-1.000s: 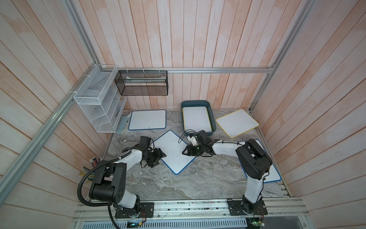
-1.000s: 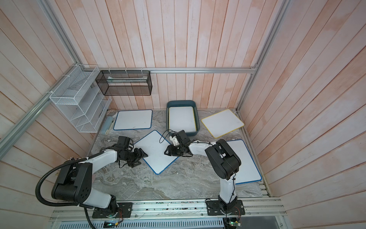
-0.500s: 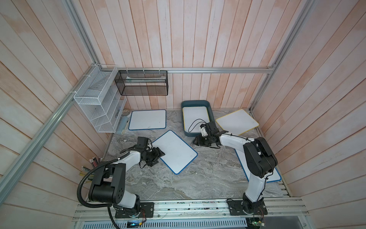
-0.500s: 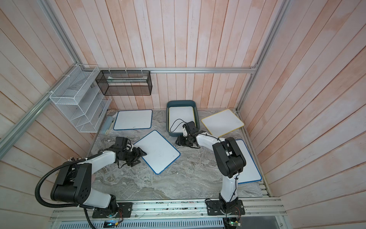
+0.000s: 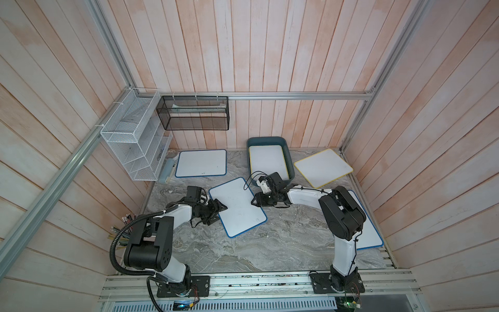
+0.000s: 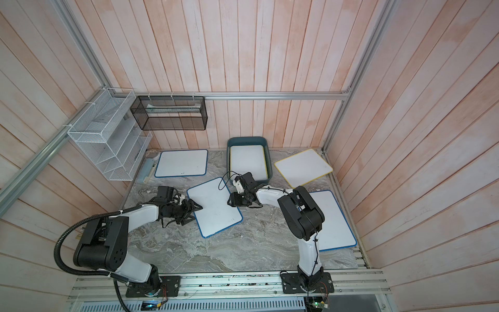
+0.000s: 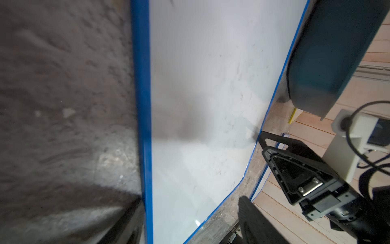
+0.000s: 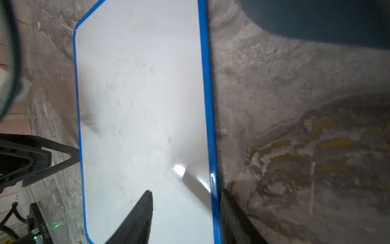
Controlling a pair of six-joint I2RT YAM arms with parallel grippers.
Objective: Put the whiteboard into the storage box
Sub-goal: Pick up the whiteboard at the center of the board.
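Pale wood-plank walls close in a grey marbled table. Both arms rise from the front rail and fold low over it. On one side the left arm bends at its black elbow and runs its white forearm inward, wrist nearly on the surface. Opposite, the right arm stands up to a black elbow, then lays its forearm across toward the middle.

Between them the blue-rimmed whiteboard lies flat and skewed on the table, just in front of the storage box and outside it. That box sits against the back wall and holds a yellow-rimmed board.

At the whiteboard's left side the left pincer has its jaws spread, with one corner between them in the left wrist view. At the other side the right pincer is likewise released, one finger over the white face and its mate beyond the blue rim.
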